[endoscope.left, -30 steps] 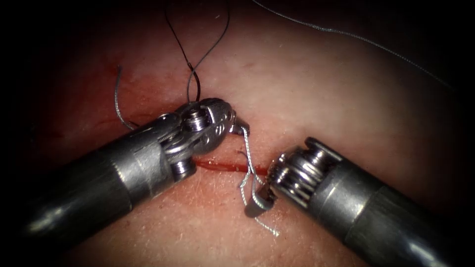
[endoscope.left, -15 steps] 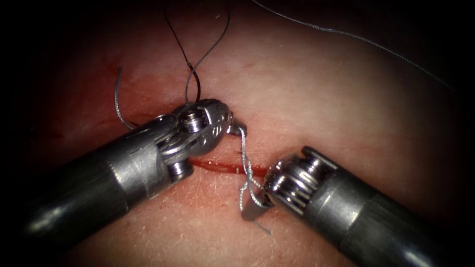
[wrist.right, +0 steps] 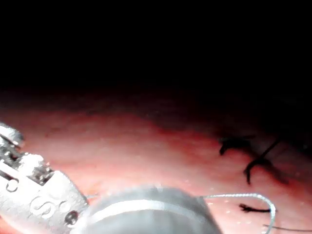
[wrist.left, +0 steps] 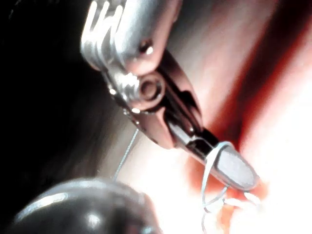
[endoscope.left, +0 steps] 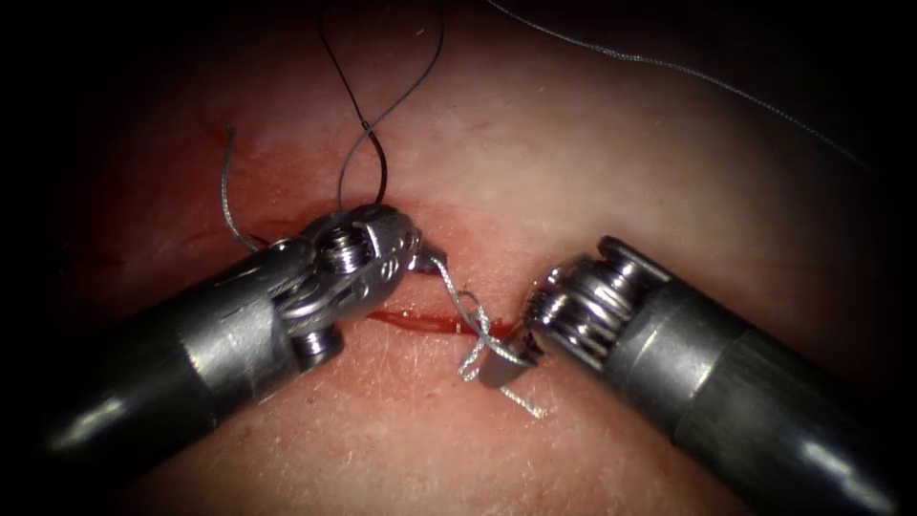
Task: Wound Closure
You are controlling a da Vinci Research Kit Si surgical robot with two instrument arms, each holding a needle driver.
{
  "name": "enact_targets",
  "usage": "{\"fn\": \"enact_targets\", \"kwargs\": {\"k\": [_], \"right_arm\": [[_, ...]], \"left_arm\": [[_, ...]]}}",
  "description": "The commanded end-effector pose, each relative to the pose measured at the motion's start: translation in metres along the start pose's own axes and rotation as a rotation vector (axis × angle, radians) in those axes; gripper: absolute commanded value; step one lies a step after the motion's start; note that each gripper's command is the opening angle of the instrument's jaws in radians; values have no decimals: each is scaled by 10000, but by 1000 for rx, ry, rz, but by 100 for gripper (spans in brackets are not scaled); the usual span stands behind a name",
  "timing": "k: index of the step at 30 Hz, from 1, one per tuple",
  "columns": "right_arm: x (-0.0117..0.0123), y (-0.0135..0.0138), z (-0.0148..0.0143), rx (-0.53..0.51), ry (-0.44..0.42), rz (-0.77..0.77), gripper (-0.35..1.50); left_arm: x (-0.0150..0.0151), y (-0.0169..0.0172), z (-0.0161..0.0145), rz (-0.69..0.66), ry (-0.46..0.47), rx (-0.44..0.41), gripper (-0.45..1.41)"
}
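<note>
On the tissue [endoscope.left: 573, 172] the cut [endoscope.left: 411, 322] runs crosswise between the two tools. My left tool [endoscope.left: 420, 256] comes in from the lower left, its jaws shut on the pale thread [endoscope.left: 454, 291] just above the cut. The thread slants down across the cut and loops around my right tool [endoscope.left: 499, 368], whose jaws look shut on it below the cut. A short thread tail [endoscope.left: 525, 406] sticks out beside that jaw. In the left wrist view the thread [wrist.left: 210, 161] wraps the right tool [wrist.left: 229, 168].
A dark thread loop [endoscope.left: 368, 143] rises behind the left tool. A grey cut thread end [endoscope.left: 227, 191] stands at the left. A long grey strand [endoscope.left: 688, 72] crosses the upper right. Red fluid stains the tissue at the left. Dark stitch ends [wrist.right: 253, 165] lie on the tissue.
The left tool has drawn back to the left and the right tool has moved up and to the right. The thread between them now lies more slanted and the loop is smaller.
</note>
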Motion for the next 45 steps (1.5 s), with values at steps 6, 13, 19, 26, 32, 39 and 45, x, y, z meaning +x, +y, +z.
{"fn": "enact_targets", "kwargs": {"k": [6, 13, 19, 26, 32, 39, 45], "right_arm": [[36, 45, -66, -95, 163, -44, -35], [56, 75, -63, -141, 251, -72, -35], [55, 83, -41, -121, 256, -64, -35], [48, 92, -22, -121, 249, -80, -35], [51, 116, -1, -137, 255, -91, -35], [54, 152, -14, -152, 278, -74, -35], [38, 167, -36, -187, 286, -26, -35]], "left_arm": [[8, -24, -16, 22, 124, 73, -45], [7, -103, 1, 43, 186, 211, -45], [3, -148, 18, 67, 240, 314, -45], [23, -197, 40, 73, 331, 497, -45], [49, -240, 47, 26, 342, 546, -45], [55, -261, 50, 6, 336, 574, -45], [54, -257, 52, 10, 313, 551, -45]]}}
